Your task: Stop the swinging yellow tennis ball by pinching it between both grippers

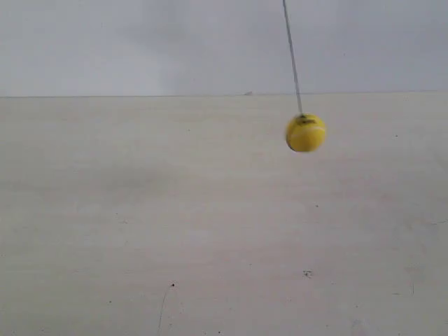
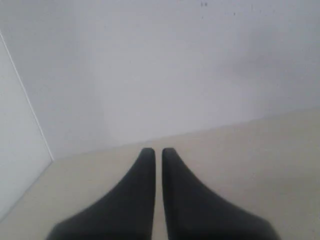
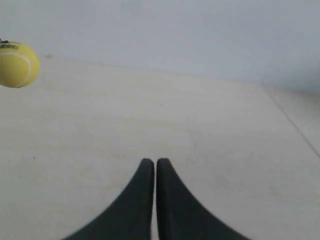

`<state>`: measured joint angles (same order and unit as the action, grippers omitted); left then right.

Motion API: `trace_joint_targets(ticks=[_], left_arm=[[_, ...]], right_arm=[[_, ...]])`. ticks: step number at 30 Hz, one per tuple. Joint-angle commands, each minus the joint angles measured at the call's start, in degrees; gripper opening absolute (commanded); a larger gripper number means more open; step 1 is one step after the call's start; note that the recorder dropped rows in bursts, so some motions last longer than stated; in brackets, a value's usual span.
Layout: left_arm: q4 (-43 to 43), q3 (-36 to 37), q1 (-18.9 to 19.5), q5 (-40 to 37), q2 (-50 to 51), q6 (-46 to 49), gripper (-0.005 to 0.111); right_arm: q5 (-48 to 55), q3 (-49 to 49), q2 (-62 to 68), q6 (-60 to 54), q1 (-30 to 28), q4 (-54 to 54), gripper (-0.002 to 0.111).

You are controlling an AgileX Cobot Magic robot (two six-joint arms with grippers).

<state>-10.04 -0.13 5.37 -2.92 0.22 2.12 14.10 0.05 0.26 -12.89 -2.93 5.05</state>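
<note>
The yellow tennis ball [image 1: 305, 133] hangs above the table on a thin dark string [image 1: 292, 56], right of centre in the exterior view and slightly blurred. The right wrist view catches the yellow tennis ball [image 3: 16, 64] at the picture's edge, well away from my right gripper [image 3: 154, 161]. That gripper is shut with nothing in it, its black pointed jaws almost touching. My left gripper [image 2: 158, 151] is also shut and empty, and no ball shows in the left wrist view. Neither arm appears in the exterior view.
A pale cream tabletop [image 1: 210, 231] runs back to a grey-white wall [image 1: 140, 42]. In the left wrist view a wall corner line [image 2: 27, 100] stands beside the table's far edge. The table's side edge [image 3: 292, 120] shows in the right wrist view.
</note>
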Motion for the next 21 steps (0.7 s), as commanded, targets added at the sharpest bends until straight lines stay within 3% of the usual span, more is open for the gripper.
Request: trace_joint_targets(ticks=[1, 15, 21], left_arm=[[0.67, 0.13, 0.13, 6.08, -0.22, -0.33, 0.005], [0.67, 0.13, 0.13, 5.93, -0.22, -7.26, 0.005], [0.67, 0.13, 0.13, 6.56, -0.22, -26.29, 0.005]], right_arm=[[-8.76, -0.05, -0.26, 1.41, 0.13, 0.61, 0.000], [-11.97, -0.05, -0.26, 11.84, 0.13, 0.85, 0.000], [-12.36, -0.05, -0.26, 24.58, 0.13, 0.96, 0.000]])
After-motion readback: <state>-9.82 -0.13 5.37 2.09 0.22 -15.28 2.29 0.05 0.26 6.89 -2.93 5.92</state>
